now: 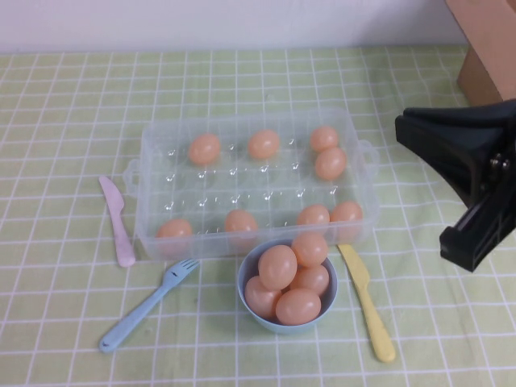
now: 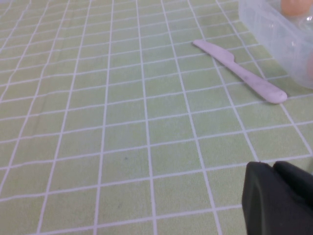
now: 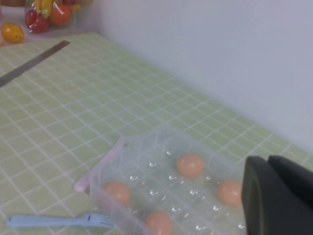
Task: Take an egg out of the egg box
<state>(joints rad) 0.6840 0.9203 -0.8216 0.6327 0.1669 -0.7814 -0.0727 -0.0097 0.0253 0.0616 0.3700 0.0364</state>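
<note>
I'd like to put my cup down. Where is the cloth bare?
Bare cloth lies left of the pink knife and behind the egg box. It is crowded in front, around the bowl, blue fork and yellow knife.

Egg box (image 1: pixel 254 189) mid-desk (image 1: pixel 64 97), eggs (image 1: pixel 204 149) in rows along its far and near sides. Bowl (image 1: pixel 251 310) just before it toward the near edge, eggs heaped inside. Knife (image 1: pixel 118 222) left of box, fork (image 1: pixel 145 305) left of bowl, second knife (image 1: pixel 367 302) right of bowl. Right end effector (image 1: pixel 476 185) raised by the right edge.
</note>
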